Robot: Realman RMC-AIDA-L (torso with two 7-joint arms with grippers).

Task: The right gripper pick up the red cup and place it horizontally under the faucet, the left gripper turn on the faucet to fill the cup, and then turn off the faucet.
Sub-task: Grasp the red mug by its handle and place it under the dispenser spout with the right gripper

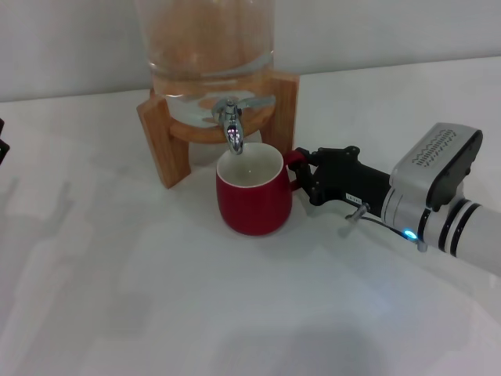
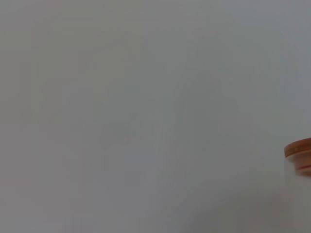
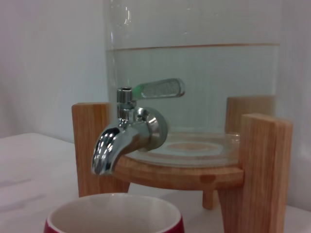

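The red cup (image 1: 250, 200) stands upright on the white table, its cream inside showing no water. It sits directly below the spout of the chrome faucet (image 1: 232, 125). My right gripper (image 1: 300, 168) reaches in from the right and is shut on the cup's small red handle. In the right wrist view the faucet (image 3: 129, 133) hangs just above the cup's rim (image 3: 114, 216), with its flat lever pointing sideways and no water running. Of the left gripper only a dark sliver (image 1: 2, 141) shows at the left edge of the head view.
The glass dispenser (image 1: 207, 39) holds water and rests in a wooden stand (image 1: 160, 133) at the back of the table. The left wrist view shows a blank wall and a bit of wooden rim (image 2: 297, 148).
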